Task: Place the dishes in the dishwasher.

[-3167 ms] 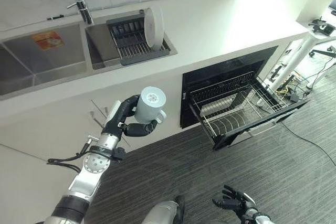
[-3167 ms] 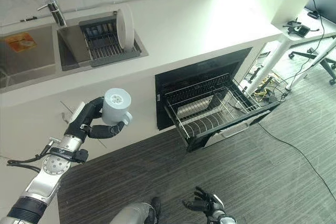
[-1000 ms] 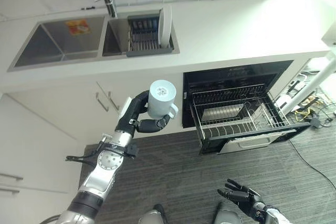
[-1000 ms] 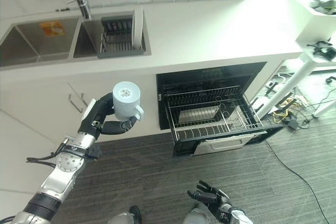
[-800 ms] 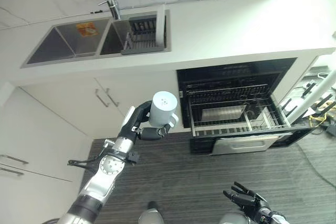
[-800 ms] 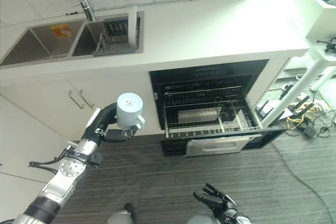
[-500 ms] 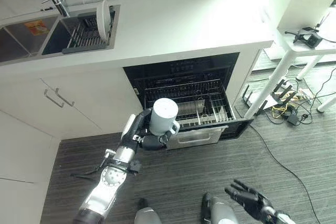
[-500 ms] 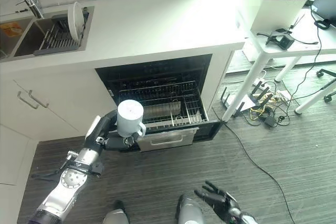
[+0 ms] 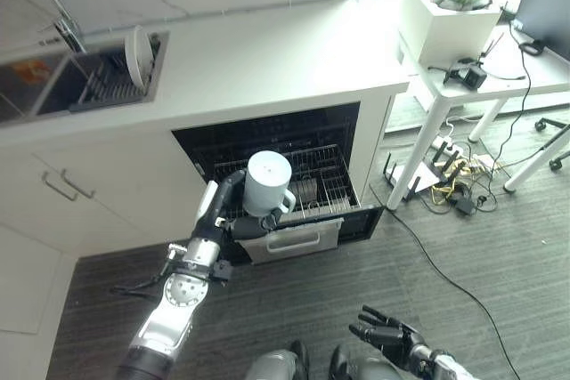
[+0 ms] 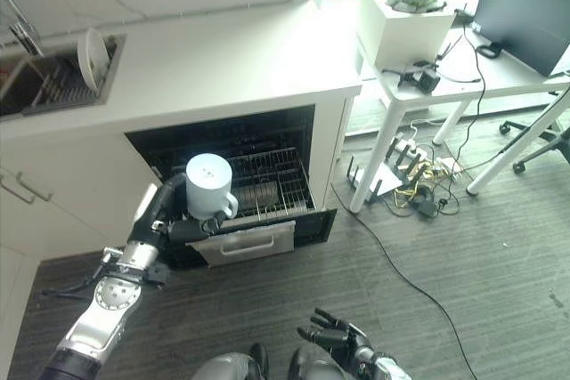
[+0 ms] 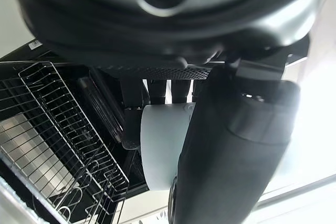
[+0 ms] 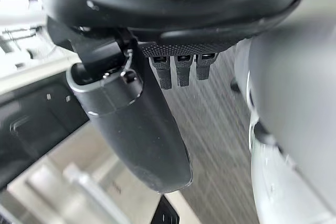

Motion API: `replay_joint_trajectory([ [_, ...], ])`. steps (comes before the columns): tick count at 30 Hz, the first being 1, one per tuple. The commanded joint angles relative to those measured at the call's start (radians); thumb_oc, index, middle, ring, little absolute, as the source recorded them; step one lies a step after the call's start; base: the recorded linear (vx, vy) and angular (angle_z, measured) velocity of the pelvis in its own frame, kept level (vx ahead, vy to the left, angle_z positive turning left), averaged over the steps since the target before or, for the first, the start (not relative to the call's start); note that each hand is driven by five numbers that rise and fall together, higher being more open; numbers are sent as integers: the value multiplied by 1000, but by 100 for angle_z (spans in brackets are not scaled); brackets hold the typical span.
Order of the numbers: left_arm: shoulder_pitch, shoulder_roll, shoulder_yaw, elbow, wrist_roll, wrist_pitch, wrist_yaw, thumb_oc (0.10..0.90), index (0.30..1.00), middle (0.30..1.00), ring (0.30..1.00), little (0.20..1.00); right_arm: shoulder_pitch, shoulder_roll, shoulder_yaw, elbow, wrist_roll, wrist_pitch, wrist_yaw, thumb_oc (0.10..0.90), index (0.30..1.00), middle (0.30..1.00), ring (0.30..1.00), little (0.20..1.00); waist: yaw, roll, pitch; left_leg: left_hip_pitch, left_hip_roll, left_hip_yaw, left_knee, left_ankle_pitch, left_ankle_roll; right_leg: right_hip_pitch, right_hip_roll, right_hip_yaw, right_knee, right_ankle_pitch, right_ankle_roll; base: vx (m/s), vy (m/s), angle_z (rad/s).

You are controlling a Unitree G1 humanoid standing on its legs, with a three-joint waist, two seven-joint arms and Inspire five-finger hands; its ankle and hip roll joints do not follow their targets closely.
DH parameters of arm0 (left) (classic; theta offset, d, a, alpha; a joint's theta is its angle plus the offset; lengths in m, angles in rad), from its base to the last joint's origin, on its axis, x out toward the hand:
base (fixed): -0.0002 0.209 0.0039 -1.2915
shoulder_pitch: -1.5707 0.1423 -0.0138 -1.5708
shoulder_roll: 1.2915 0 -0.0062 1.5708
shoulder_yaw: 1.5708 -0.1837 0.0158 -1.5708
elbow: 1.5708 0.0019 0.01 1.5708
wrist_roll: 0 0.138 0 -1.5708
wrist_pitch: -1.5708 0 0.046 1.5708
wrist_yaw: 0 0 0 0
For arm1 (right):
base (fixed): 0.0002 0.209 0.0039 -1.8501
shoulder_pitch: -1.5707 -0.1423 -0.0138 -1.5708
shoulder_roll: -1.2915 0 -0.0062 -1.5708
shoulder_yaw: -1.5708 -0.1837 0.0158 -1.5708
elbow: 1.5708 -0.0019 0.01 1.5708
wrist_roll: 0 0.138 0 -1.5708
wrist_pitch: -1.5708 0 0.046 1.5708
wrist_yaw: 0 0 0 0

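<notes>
My left hand (image 9: 224,218) is shut on a pale grey mug (image 9: 267,184), held upside down with its handle turned right, in front of the open dishwasher (image 9: 294,135). The mug (image 10: 207,187) hangs well above and in front of the pulled-out wire rack (image 9: 313,186), toward its left side. In the left wrist view my fingers (image 11: 132,111) and thumb wrap the mug (image 11: 160,148), with the rack (image 11: 58,129) beyond. A white plate (image 9: 138,47) stands on edge in the drying rack in the sink (image 9: 89,86). My right hand (image 9: 387,340) hangs low over the floor, fingers spread and holding nothing.
The dishwasher's lower drawer front (image 9: 294,239) sticks out over the dark floor. White cabinets (image 9: 80,189) stand left of it. A white side table (image 9: 499,68) with cables (image 9: 445,180) under it sits to the right. A power cable (image 9: 445,269) runs across the floor.
The camera has swung right and closer to the dishwasher. The mug in my left hand now sits high in front of the rack's left side. My right hand stays low and open.
</notes>
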Motion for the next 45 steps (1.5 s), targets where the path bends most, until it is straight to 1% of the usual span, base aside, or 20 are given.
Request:
replay_joint_trajectory([
  [1, -101, 44, 66, -79, 13, -88, 76, 400, 300, 300, 300, 300, -10, 9, -29, 5, 127, 4, -6, 800, 900, 900, 900, 900, 1, 15, -19, 81, -10, 21, -60, -96, -45, 53, -45, 0, 4, -39, 152, 78, -6, 6],
  [3, -98, 46, 68, -73, 12, -92, 74, 400, 300, 300, 300, 300, -5, 14, -48, 9, 165, 26, -22, 800, 900, 900, 900, 900, 2, 17, -16, 87, -8, 21, -60, -101, -41, 56, -48, -6, 4, -29, 155, 62, 6, 3],
  [6, -99, 47, 72, -75, 6, -82, 48, 400, 300, 300, 300, 300, 7, 17, -76, 37, 150, 9, -30, 800, 900, 900, 900, 900, 0, 25, -15, 98, -2, 29, -60, -114, -32, 67, -57, -35, 4, 3, 163, 83, 42, 8],
  [9, -101, 47, 67, -78, 14, -77, 45, 400, 300, 300, 300, 300, 12, 21, -95, 29, 160, 7, -34, 800, 900, 900, 900, 900, -10, 29, -5, 102, -21, 13, -60, -126, -6, -13, -81, -19, 191, 46, 186, 48, 84, 15],
  [10, -105, 50, 62, -78, 19, -72, 53, 400, 300, 300, 300, 300, 22, 20, -105, 23, 161, 2, -36, 800, 900, 900, 900, 900, -23, 32, 5, 107, -31, -3, -60, -132, 1, -68, -88, -2, 302, 72, 200, 39, 64, 10],
  [11, -106, 51, 62, -78, 17, -70, 53, 400, 300, 300, 300, 300, 27, 19, -109, 19, 160, 2, -38, 800, 900, 900, 900, 900, -27, 34, 8, 109, -34, -9, -60, -132, 1, -90, -94, 2, 341, 78, 204, 54, 3, 19],
  [13, -118, 53, 53, -69, 9, -63, 55, 400, 300, 300, 300, 300, 42, 11, -119, 24, 159, -2, -35, 800, 900, 900, 900, 900, -38, 32, 11, 118, -35, -27, -60, -136, -7, -103, -120, 6, 288, 89, 201, 93, -216, 46],
  [14, -138, 58, 42, -61, 15, -63, 54, 400, 300, 300, 300, 300, 47, 5, -119, 50, 175, -10, -24, 800, 900, 900, 900, 900, -53, 14, 7, 127, -40, -65, -60, -143, -23, -82, -120, 58, 4, 108, 197, 116, -373, 45],
  [16, -145, 58, 32, -49, 13, -68, 54, 400, 300, 300, 300, 300, 46, 7, -134, 69, 200, 1, -16, 800, 900, 900, 900, 900, -66, -1, 3, 140, -54, -88, -60, -155, -25, -145, -149, 126, 4, 95, 211, 108, -343, 55],
  [18, -145, 65, 30, -38, 18, -88, 53, 400, 300, 300, 300, 300, 50, 6, -169, 91, 280, 60, -8, 800, 900, 900, 900, 900, -70, -18, -14, 148, -59, -102, -60, -176, -29, -167, -148, 178, 4, 88, 221, 138, -354, 74],
  [25, -137, 59, 32, -68, 35, -70, 65, 400, 300, 300, 300, 300, 59, 1, -172, 115, 250, 70, -10, 800, 900, 900, 900, 900, -67, -32, -45, 150, -37, -124, -60, -162, -52, -103, -85, 227, 4, 26, 182, 92, -231, 20],
  [28, -161, 65, 37, -97, 25, -42, 74, 400, 300, 300, 300, 300, 50, -28, -176, 129, 282, 56, -8, 800, 900, 900, 900, 900, -61, -26, -50, 126, 1, -121, -60, -114, -83, -58, -55, 217, 4, -19, 146, 99, -303, -15],
  [33, -168, 65, 49, -100, 22, -35, 50, 400, 300, 300, 300, 300, 44, -49, -178, 136, 289, 57, 0, 800, 900, 900, 900, 900, -42, -30, -38, 125, -19, -123, -60, -67, -101, -21, -65, 220, 4, -38, 125, 70, -144, 0],
  [38, -152, 71, 75, -106, 27, -51, 60, 400, 300, 300, 300, 300, 45, -46, -179, 137, 260, 64, 12, 800, 900, 900, 900, 900, -41, -17, -43, 128, -33, -142, -60, -59, -107, -12, -68, 218, 4, -53, 116, 61, -23, -4],
  [39, -151, 71, 77, -107, 48, -58, 74, 400, 300, 300, 300, 300, 46, -44, -173, 136, 255, 65, 8, 800, 900, 900, 900, 900, -42, -15, -44, 129, -35, -142, -60, -41, -109, -12, -67, 222, 4, -56, 112, 57, 9, 7],
  [40, -155, 76, 84, -100, 59, -72, 93, 400, 300, 300, 300, 300, 52, -45, -166, 142, 246, 52, 6, 800, 900, 900, 900, 900, -40, -21, -40, 133, -42, -131, -60, 14, -116, -5, -74, 231, 4, -64, 104, 76, 19, 0],
  [41, -156, 84, 97, -98, 50, -76, 86, 400, 300, 300, 300, 300, 57, -49, -166, 144, 247, 46, 1, 800, 900, 900, 900, 900, -36, -28, -37, 132, -40, -122, -60, 39, -121, 1, -81, 231, 4, -65, 102, 70, 40, -2],
  [43, -157, 93, 105, -99, 35, -78, 76, 400, 300, 300, 300, 300, 62, -56, -169, 149, 258, 42, -3, 800, 900, 900, 900, 900, -39, -18, -32, 111, -18, -120, -60, 34, -125, 2, -75, 222, 4, -64, 104, 21, 133, 0],
  [44, -158, 99, 108, -96, 31, -105, 80, 400, 300, 300, 300, 300, 68, -66, -181, 156, 264, 41, 7, 800, 900, 900, 900, 900, -48, 4, -24, 60, 33, -112, -60, 36, -147, 8, -65, 205, 4, -71, 107, 8, 265, 12],
  [45, -165, 96, 103, -97, 38, -106, 91, 400, 300, 300, 300, 300, 74, -69, -188, 157, 265, 35, 15, 800, 900, 900, 900, 900, -54, 14, -17, 4, 68, -95, -60, 55, -165, 20, -65, 197, 4, -82, 109, 11, 257, 25],
])
